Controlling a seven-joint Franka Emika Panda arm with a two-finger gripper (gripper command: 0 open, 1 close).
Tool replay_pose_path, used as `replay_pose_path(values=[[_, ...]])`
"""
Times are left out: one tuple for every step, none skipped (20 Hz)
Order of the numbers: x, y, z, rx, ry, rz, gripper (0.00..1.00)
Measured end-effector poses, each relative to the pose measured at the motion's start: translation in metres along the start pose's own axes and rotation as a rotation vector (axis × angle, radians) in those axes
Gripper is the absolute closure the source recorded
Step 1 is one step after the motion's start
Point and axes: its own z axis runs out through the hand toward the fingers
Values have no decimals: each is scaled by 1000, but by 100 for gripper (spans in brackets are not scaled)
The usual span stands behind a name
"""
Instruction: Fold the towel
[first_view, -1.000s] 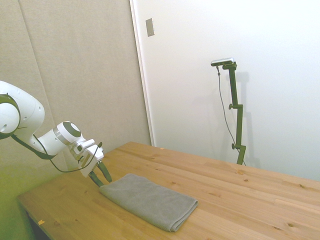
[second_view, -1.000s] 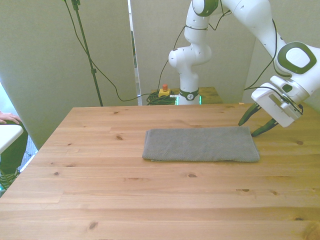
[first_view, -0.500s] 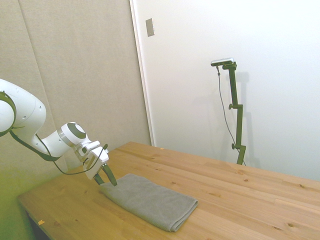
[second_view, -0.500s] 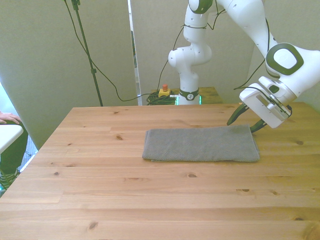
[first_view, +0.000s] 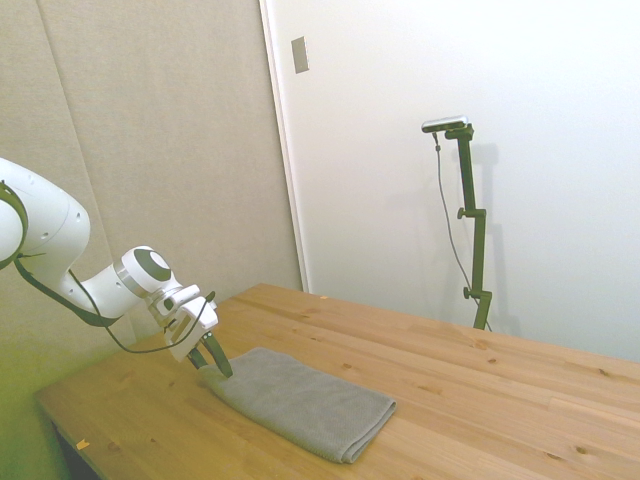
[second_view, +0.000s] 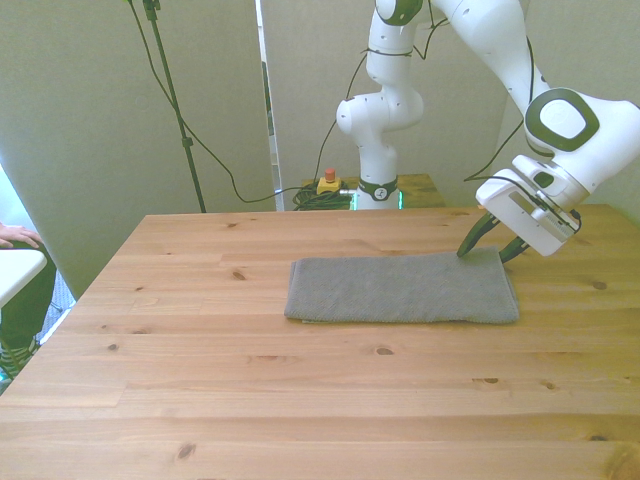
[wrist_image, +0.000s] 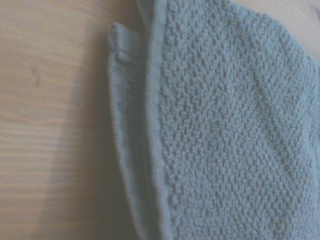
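Note:
The grey towel (second_view: 400, 288) lies flat on the wooden table (second_view: 300, 400) as a long folded rectangle, seen in the side view as a thick strip (first_view: 300, 400). My gripper (second_view: 484, 254) is low at the towel's end on the front view's right, at its far corner, tilted, with its dark fingers open and their tips at the cloth's edge. From the side, the gripper (first_view: 211, 362) touches the towel's far-left end. The wrist view shows the towel (wrist_image: 225, 140) close up, with layered hems stacked beside bare wood (wrist_image: 50, 100).
A person's hand (second_view: 14, 236) rests on a white surface (second_view: 15, 268) at the front view's left edge. Cables and a red-topped button (second_view: 328, 180) sit behind the table by the robot's base.
The gripper has come down and moved toward the front view's left, from beside the towel's end onto its corner. Its fingers stand a little closer together. The towel has not moved.

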Motion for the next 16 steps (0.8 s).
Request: replay_pose_path(values=[[-1, 0, 0, 3, -1, -1, 100], [-1, 0, 1, 3, -1, -2, 100], [-2, -1, 1, 6, -2, -4, 100], [-2, -1, 2, 10, -4, -7, 100], [-3, -1, 2, 13, -5, -8, 100], [-3, -1, 3, 14, -6, -10, 100], [-4, -1, 4, 13, -6, -11, 100], [-5, 0, 5, 12, -7, -12, 100], [-5, 0, 6, 12, -8, -12, 100], [-5, 1, 6, 15, -9, -11, 100], [-4, 1, 6, 22, -13, -9, 100], [-3, 1, 5, 36, -17, -4, 100], [0, 2, 2, 58, -23, 4, 100], [3, 5, -3, 80, -30, 15, 100], [6, 10, -9, 102, -31, 25, 100], [9, 18, -15, 122, -35, 32, 100]])
